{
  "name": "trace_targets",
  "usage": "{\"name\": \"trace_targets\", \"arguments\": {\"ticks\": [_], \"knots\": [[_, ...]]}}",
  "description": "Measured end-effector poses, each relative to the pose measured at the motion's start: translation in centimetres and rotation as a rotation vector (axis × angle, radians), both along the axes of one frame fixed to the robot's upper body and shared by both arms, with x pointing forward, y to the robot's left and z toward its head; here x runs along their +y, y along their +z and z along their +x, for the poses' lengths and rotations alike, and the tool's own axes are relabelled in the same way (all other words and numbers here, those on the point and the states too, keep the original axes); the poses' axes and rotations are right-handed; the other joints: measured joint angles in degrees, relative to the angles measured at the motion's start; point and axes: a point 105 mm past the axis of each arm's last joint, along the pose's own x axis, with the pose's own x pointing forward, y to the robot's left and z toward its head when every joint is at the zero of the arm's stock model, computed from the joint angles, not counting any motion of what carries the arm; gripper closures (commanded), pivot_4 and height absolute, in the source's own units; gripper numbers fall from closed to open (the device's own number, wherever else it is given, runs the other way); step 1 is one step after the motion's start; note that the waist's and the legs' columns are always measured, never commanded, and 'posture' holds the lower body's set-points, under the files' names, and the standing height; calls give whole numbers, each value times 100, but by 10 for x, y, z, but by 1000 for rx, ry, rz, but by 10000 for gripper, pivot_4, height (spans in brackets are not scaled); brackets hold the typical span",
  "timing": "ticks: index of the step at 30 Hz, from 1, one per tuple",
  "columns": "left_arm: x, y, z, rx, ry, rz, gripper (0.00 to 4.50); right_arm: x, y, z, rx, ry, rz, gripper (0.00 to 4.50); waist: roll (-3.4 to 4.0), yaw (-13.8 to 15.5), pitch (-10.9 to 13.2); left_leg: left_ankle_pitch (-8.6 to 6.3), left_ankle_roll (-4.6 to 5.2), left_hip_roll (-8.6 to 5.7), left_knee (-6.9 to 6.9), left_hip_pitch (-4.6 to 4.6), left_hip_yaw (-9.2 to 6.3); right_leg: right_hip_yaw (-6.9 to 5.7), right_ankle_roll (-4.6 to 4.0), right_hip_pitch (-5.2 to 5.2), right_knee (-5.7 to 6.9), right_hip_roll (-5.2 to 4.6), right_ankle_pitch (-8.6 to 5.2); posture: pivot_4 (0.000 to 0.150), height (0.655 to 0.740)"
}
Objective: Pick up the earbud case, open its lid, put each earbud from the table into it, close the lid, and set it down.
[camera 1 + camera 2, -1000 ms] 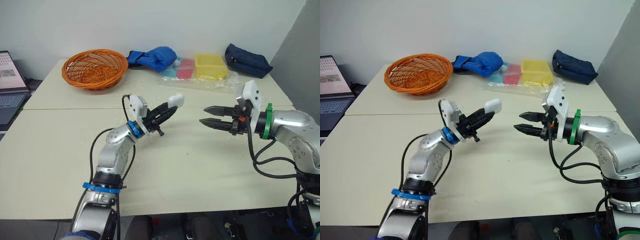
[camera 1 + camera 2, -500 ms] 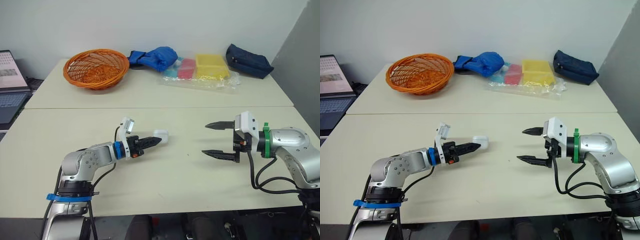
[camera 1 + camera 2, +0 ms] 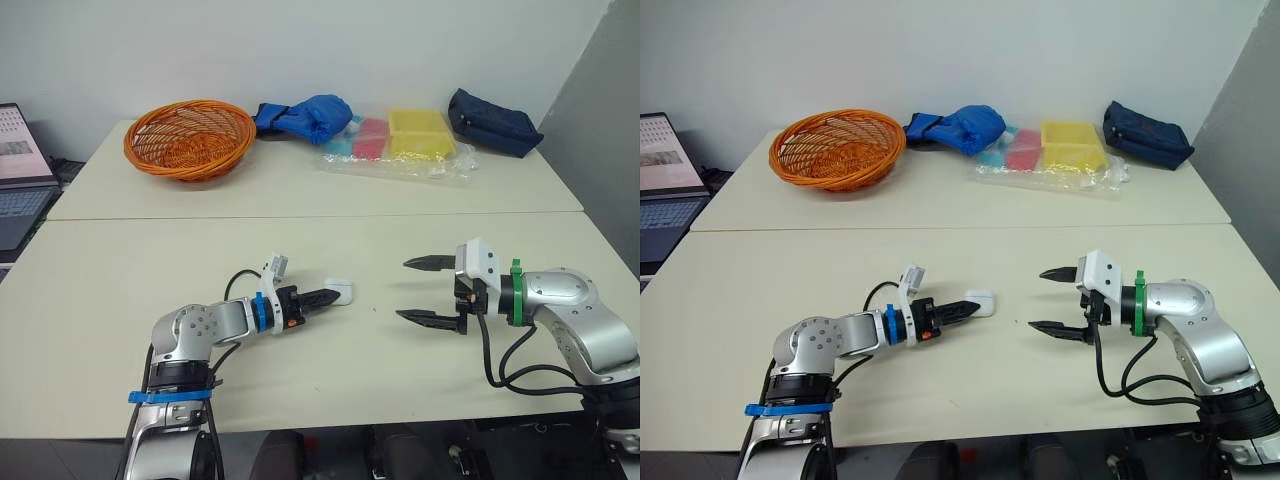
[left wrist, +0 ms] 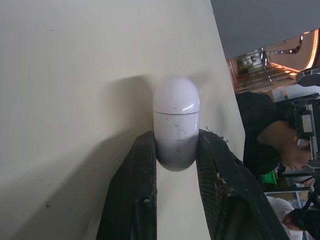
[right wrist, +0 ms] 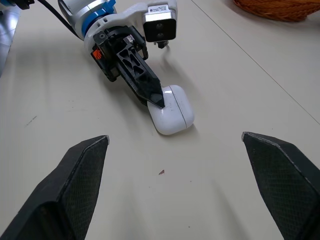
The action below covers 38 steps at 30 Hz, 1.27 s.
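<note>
The white earbud case [image 3: 341, 292] has its lid closed and lies low at the table surface near the middle of the front table. My left gripper [image 3: 328, 296] is shut on its lower half, and in the left wrist view the two black fingers [image 4: 141, 186] clamp the case [image 4: 175, 120] from both sides. My right gripper [image 3: 402, 289] hovers a short way to the right of the case, pointing at it, open wide with nothing between its fingers [image 5: 76, 176]. The right wrist view looks at the case [image 5: 173, 116] and the left gripper [image 5: 148, 90] on it.
At the back table stand an orange wicker basket [image 3: 188, 135], a blue bundle [image 3: 312, 114], a clear bag of coloured boxes [image 3: 405, 140] and a dark blue pouch [image 3: 493, 122]. A laptop [image 3: 18, 170] sits beyond the left table edge. A seam [image 3: 150, 217] joins the two tables.
My left gripper has come down from mid-air to the table with the case still held. The right gripper has also dropped lower and opened much wider.
</note>
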Motion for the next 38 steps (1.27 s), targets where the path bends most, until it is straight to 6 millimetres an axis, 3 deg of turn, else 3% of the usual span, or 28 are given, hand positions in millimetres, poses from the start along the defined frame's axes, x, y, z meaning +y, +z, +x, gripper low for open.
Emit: {"name": "trace_targets", "arguments": {"ticks": [5, 10, 13, 17, 19, 22, 30, 38], "knots": [[5, 4, -4, 10, -14, -21, 15814, 0, 0, 0, -2, -1, 1, 0, 0, -10, 0, 0, 0, 5, -3, 2, -1, -1, -1, -2, 2, 3, 0, 1500, 7400], [34, 12, -14, -18, 1, 14, 1093, -2, -3, 3, -4, -10, 3, 0, -1, -112, -2, 0, 0, 11, -13, 30, 0, 5, -15, 5, 11, 8, 1, 1500, 7400], [68, 15, -18, -83, 33, 118, 465, -8, -8, 8, -6, -27, -11, 0, -2, -182, -1, 0, 0, 13, -31, 77, 7, 18, -63, 26, 15, 3, -13, 1500, 7400], [137, 20, -11, -364, 109, 420, 465, -20, -17, 15, -9, -53, -24, 0, -2, -185, 1, 0, -2, 13, -58, 92, -5, 9, -105, 23, 12, -3, -16, 1500, 7400], [157, 34, -8, -491, 112, 480, 465, -32, -19, 20, -11, -91, -32, 0, -2, -123, 1, 1, -2, 14, -60, 72, 4, 8, -109, 1, 9, -6, -14, 1500, 7400], [166, 43, -8, -620, 67, 514, 465, -36, -18, 23, -24, -99, -32, 0, -1, -46, 1, 0, -2, 11, -64, 62, 26, 10, -94, -1, -2, -8, -26, 1500, 7400], [185, 51, 9, -829, 34, 897, 465, -38, -3, 28, -66, -119, 14, 0, -2, 30, 1, -2, -3, 10, -75, 13, 21, 9, -31, -26, -13, -25, -31, 1500, 7400], [163, 59, 18, -994, 18, 857, 465, -37, 0, 31, -84, -127, 24, 0, -2, 29, 1, -2, -2, 5, -71, 19, 18, 3, -29, -23, -3, -17, -28, 1500, 7400]]}}
